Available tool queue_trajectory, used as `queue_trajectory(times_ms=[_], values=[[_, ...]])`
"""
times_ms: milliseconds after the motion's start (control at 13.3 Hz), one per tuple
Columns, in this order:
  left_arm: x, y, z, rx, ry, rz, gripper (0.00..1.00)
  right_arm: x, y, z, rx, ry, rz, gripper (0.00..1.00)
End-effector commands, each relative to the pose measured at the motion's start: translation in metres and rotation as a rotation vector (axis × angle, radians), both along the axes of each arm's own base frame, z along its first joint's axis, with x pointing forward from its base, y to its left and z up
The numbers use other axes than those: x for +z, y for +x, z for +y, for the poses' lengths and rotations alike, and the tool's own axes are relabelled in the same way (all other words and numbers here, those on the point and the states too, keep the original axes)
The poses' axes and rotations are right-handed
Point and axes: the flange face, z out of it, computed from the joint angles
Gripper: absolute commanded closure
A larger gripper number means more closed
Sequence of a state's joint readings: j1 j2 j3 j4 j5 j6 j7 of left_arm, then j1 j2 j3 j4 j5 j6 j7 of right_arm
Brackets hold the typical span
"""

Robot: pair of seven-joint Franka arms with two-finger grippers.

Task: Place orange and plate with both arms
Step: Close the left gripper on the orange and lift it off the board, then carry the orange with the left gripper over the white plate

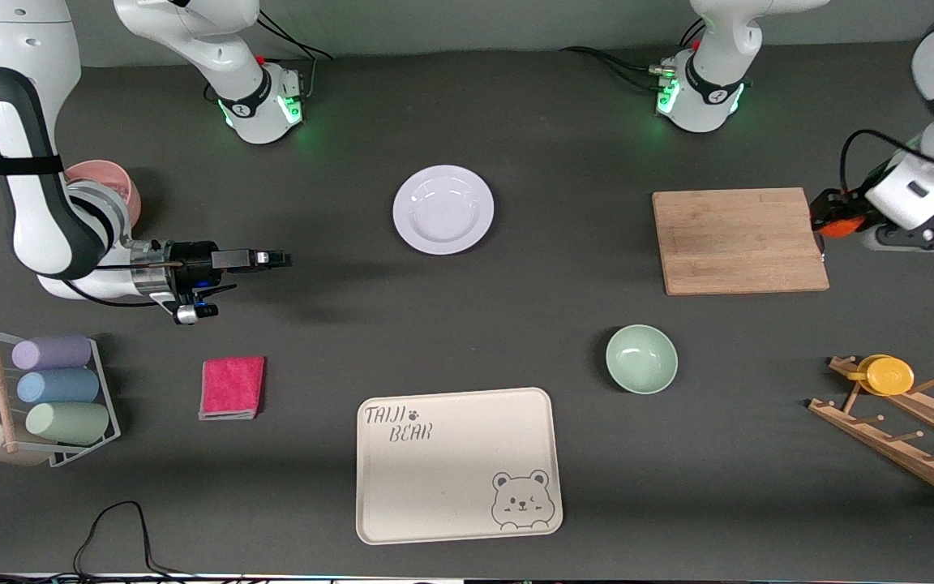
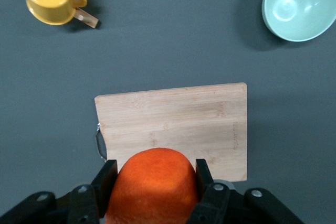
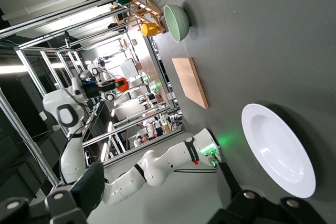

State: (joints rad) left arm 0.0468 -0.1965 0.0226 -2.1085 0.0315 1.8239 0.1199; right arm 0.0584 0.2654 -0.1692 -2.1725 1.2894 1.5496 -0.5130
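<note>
The orange [image 2: 152, 187] is clamped between the fingers of my left gripper [image 2: 155, 182], which is shut on it. In the front view this left gripper [image 1: 830, 215] hangs with the orange [image 1: 845, 226] over the edge of the wooden cutting board [image 1: 739, 239] at the left arm's end. The white plate [image 1: 443, 209] lies flat mid-table with nothing on it. My right gripper [image 1: 282, 259] is open and holds nothing. It points level toward the plate from the right arm's end, well apart from it. In the right wrist view the plate [image 3: 278, 150] lies beside that gripper [image 3: 157, 182].
A cream bear tray [image 1: 459, 462] and a pale green bowl [image 1: 641, 358] lie nearer the front camera. A pink cloth [image 1: 232, 388] and a rack of pastel cups [image 1: 53, 397] sit near the right arm, with a pink bowl [image 1: 114, 182]. A wooden rack holds a yellow cup [image 1: 889, 375].
</note>
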Motion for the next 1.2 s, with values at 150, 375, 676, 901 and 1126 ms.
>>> queue_trajectory(times_ms=[150,375,676,901,1126], values=[[0.040,0.007,-0.064,0.052,0.036,-0.001,0.42,0.016,0.004,-0.004,0.004,-0.009,-0.041,0.05],[0.026,-0.014,-0.216,0.107,0.091,-0.028,0.42,0.019,0.006,-0.005,0.002,-0.012,-0.050,0.05],[0.008,-0.046,-0.386,0.207,0.016,-0.061,0.44,0.015,0.006,-0.004,-0.002,-0.021,-0.062,0.00],[-0.011,-0.075,-0.496,0.242,0.018,-0.091,0.45,0.015,0.006,-0.004,-0.003,-0.024,-0.050,0.00],[-0.036,-0.118,-0.574,0.244,0.015,-0.094,0.45,0.011,0.003,-0.006,-0.002,-0.021,-0.057,0.00]])
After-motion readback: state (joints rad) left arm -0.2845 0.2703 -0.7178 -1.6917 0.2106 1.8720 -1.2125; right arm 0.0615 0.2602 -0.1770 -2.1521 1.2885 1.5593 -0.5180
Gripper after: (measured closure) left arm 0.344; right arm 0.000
